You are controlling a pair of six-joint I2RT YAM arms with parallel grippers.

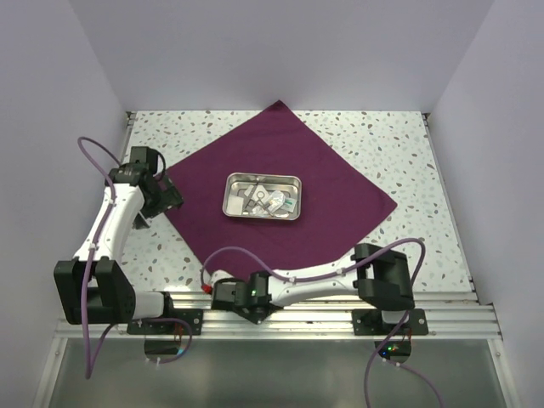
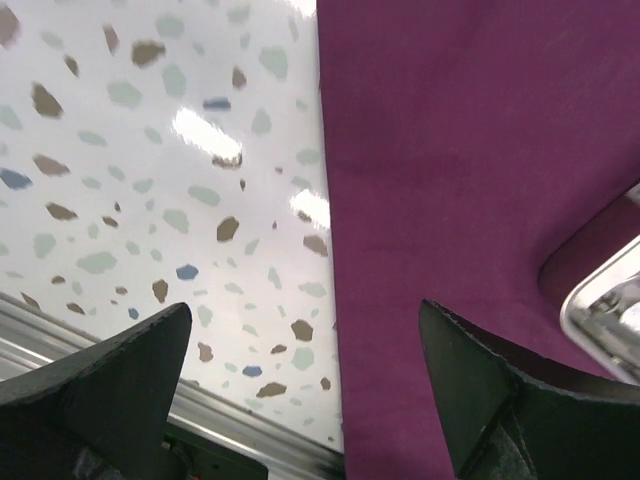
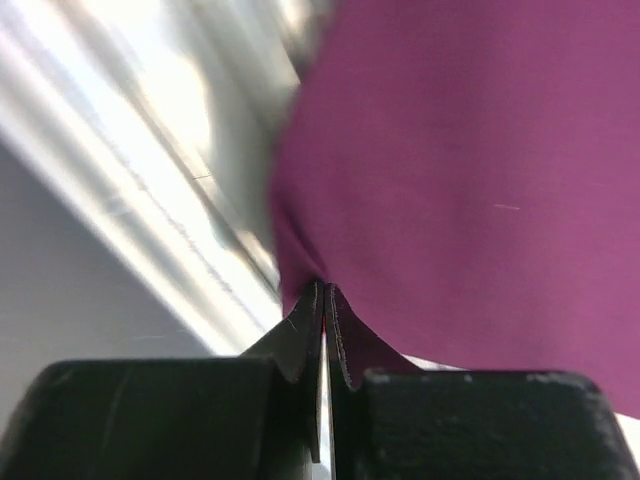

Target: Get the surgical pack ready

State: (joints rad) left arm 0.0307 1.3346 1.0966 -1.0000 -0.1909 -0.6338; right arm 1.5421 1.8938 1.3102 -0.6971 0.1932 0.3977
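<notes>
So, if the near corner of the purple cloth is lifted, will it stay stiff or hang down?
Probably floppy: the purple cloth puckers where the right gripper pinches its corner. It looks thin and light, lying flat. The steel tray on it would likely pin the middle.

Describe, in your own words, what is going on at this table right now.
A purple drape lies spread flat on the speckled table, turned like a diamond, with a steel tray resting at its middle. The right gripper is shut on the drape's near corner, by the table's near edge. The left gripper hangs open over the drape's left edge, holding nothing.
</notes>
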